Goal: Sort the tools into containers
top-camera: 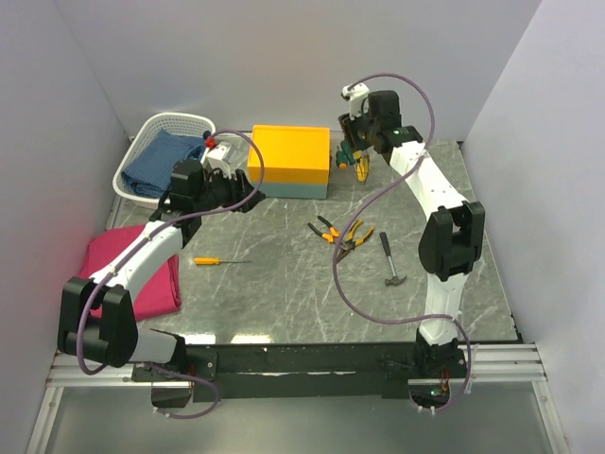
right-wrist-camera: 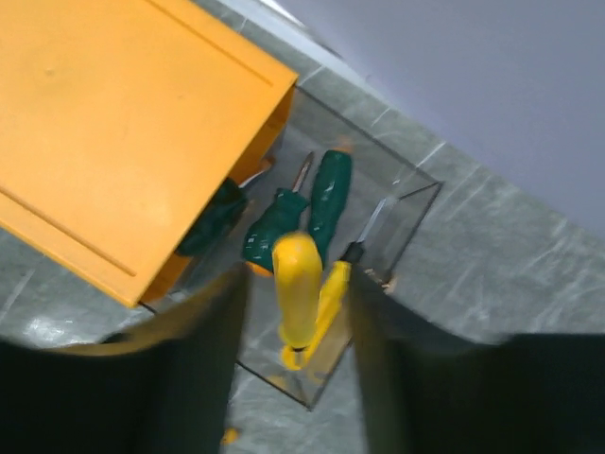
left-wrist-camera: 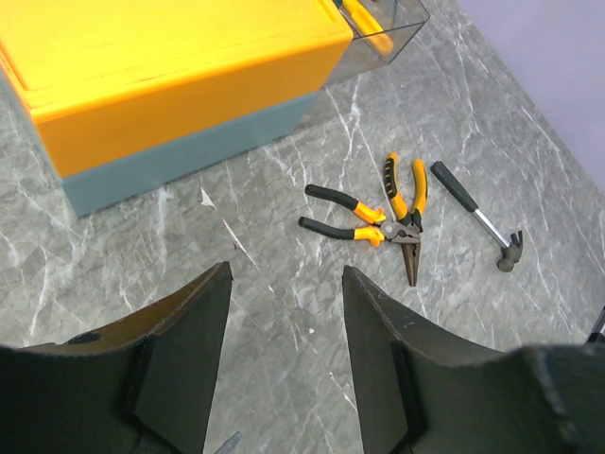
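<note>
The yellow-topped, blue-grey box [top-camera: 288, 156] stands at the back, with a clear drawer [right-wrist-camera: 397, 213] open at its right end. In the drawer lie three green-handled tools [right-wrist-camera: 326, 199] and a yellow one [right-wrist-camera: 333, 291]. My right gripper [top-camera: 352, 138] hovers over it, also in its wrist view [right-wrist-camera: 295, 284], jaws open. A blurred yellow-handled screwdriver [right-wrist-camera: 297, 284] is between them, touching neither. My left gripper [top-camera: 248, 187] is open and empty above the table left of the box, also in its wrist view [left-wrist-camera: 284, 274]. Two pliers [top-camera: 340, 233], a hammer [top-camera: 390, 260] and a yellow screwdriver [top-camera: 213, 260] lie on the table.
The white perforated basket [top-camera: 151, 128] at the back left holds a blue cloth [top-camera: 163, 161]. A folded pink cloth [top-camera: 142, 274] lies at the left edge. Grey walls close in the back and both sides.
</note>
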`<control>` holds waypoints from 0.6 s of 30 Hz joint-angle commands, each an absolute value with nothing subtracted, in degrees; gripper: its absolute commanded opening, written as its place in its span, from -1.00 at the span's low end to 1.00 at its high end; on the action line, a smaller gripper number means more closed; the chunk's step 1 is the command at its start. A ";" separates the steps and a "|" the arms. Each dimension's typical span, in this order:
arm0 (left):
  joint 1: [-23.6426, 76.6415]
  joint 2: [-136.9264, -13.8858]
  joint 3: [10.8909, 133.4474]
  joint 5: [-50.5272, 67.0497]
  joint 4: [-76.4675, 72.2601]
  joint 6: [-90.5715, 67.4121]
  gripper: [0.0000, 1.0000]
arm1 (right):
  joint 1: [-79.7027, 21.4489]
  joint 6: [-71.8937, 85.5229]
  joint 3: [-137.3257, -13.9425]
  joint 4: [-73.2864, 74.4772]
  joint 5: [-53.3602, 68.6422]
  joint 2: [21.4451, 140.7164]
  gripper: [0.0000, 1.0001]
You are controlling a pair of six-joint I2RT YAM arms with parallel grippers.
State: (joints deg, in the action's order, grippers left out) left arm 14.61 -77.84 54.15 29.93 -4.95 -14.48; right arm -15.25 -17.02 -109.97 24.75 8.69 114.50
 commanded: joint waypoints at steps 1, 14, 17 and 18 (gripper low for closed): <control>14.68 -76.90 53.53 28.74 -6.15 -14.41 0.12 | -17.22 -19.42 -107.84 24.44 6.07 112.59 0.32; 1.77 -74.71 56.59 17.76 -0.18 -18.37 0.34 | -19.95 -15.92 -102.32 21.36 34.68 102.22 0.67; -3.42 -74.80 58.88 15.47 -0.18 -20.30 0.50 | -24.42 -18.27 -99.06 23.73 43.76 102.57 0.60; -4.30 -74.97 59.50 15.73 -0.18 -20.74 0.69 | -28.17 -20.89 -97.57 24.17 45.86 102.83 0.60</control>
